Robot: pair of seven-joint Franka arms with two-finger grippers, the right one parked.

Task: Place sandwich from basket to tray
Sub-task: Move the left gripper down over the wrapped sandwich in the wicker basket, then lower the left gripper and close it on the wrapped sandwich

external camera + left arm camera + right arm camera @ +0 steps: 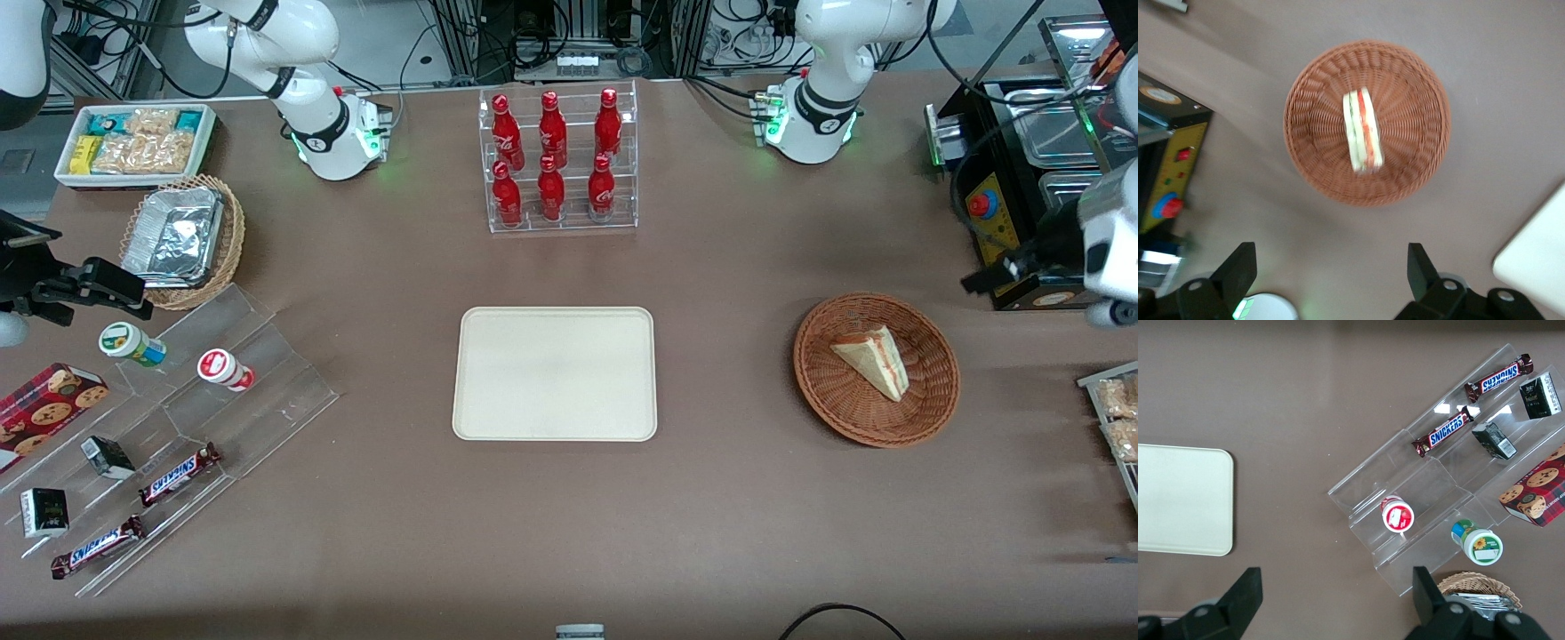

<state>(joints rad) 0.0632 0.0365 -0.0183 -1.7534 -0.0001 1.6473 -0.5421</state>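
The sandwich (874, 360) is seen lying in the basket (925, 404), with its red and green layers showing along one edge. The basket is set on the brown table (729, 516), toward the working arm's end. The tray (556, 373) is placed flat near the middle of the table, well apart from the basket, and nothing is seen on it. The gripper (1331, 283) is held high above the table, just beside the basket. Its fingers (1238, 270) are spread wide, and nothing is held between them.
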